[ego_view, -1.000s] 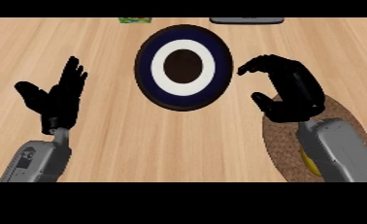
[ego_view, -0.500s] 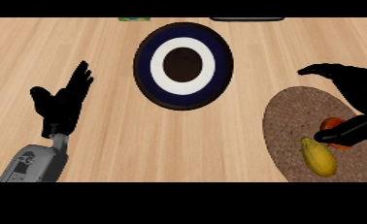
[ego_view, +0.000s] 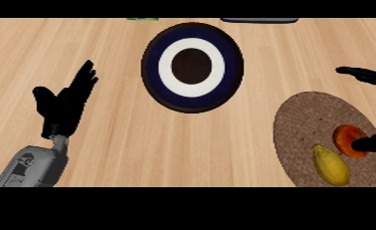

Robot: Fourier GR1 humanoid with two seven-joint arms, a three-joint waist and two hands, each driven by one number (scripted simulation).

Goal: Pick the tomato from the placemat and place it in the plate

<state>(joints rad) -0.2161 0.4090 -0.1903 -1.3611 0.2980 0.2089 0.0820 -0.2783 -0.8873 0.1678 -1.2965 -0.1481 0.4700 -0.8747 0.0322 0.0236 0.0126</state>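
Head view: the round red-orange tomato lies on the brown woven placemat, lower right, beside a yellow fruit. The right hand is mostly out of frame, its finger state indeterminable; the left hand rests with fingers released. Likely smooth and soft, the tomato suits a hold across its sides.

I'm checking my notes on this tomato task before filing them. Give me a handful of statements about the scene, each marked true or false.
1. The tomato lies on the placemat. True.
2. The plate already holds the tomato. False: nothing lies on the plate.
3. A yellow fruit lies beside the tomato on the placemat. True.
4. The left robot hand grips the plate's rim. False: it rests open at the view's left, fingers up, apart from the plate.
5. The placemat lies left of the plate. False: it lies to the plate's lower right.
6. The right robot hand shows only partly at the right edge. True.
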